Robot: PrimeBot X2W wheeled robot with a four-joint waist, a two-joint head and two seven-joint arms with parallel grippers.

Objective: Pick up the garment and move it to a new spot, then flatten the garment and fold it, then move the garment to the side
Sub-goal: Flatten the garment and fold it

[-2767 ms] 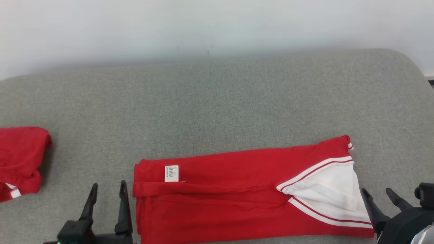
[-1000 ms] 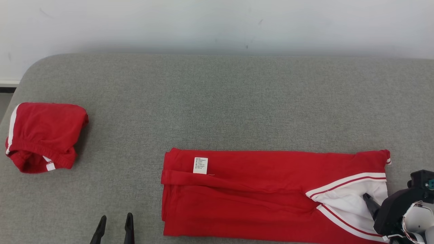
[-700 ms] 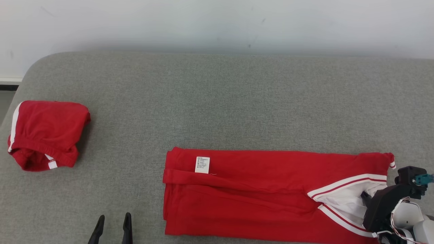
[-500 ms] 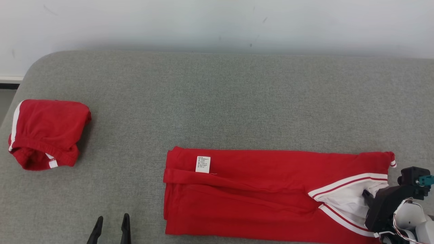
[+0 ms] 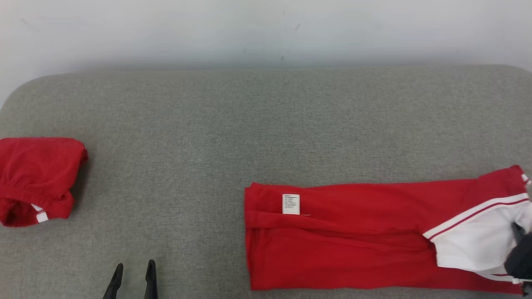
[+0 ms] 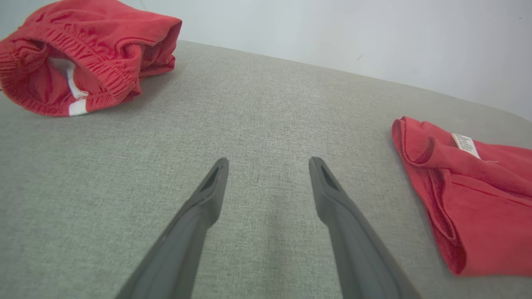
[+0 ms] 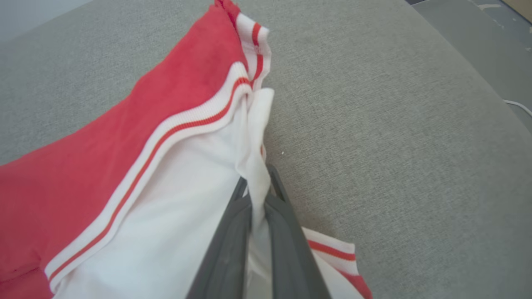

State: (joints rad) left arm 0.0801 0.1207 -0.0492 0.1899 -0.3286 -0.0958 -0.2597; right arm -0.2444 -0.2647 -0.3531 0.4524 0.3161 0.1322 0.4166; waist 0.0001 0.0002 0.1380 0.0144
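The garment [image 5: 341, 241] is red with a white striped panel at its right end, and it lies in a long folded strip on the grey cushion [image 5: 266, 124]. My right gripper [image 5: 518, 234] is at that right end, shut on the garment. In the right wrist view its fingers [image 7: 232, 232] pinch a ridge of the garment's [image 7: 124, 145] white cloth. My left gripper [image 5: 133, 276] hovers open over bare cushion, well left of the garment's labelled end [image 6: 469, 187]. In the left wrist view nothing lies between the left gripper's [image 6: 268, 166] fingers.
A second red garment [image 5: 37, 178] sits bunched near the cushion's left edge and appears in the left wrist view at the upper left [image 6: 83, 54]. A pale wall [image 5: 266, 29] backs the cushion. Beyond the cushion's right edge is floor with a white cable [image 7: 519, 108].
My right gripper has shut on the garment's white end and drawn the garment to the right, away from the bunched red garment. The head camera has also shifted. The left gripper stays open.
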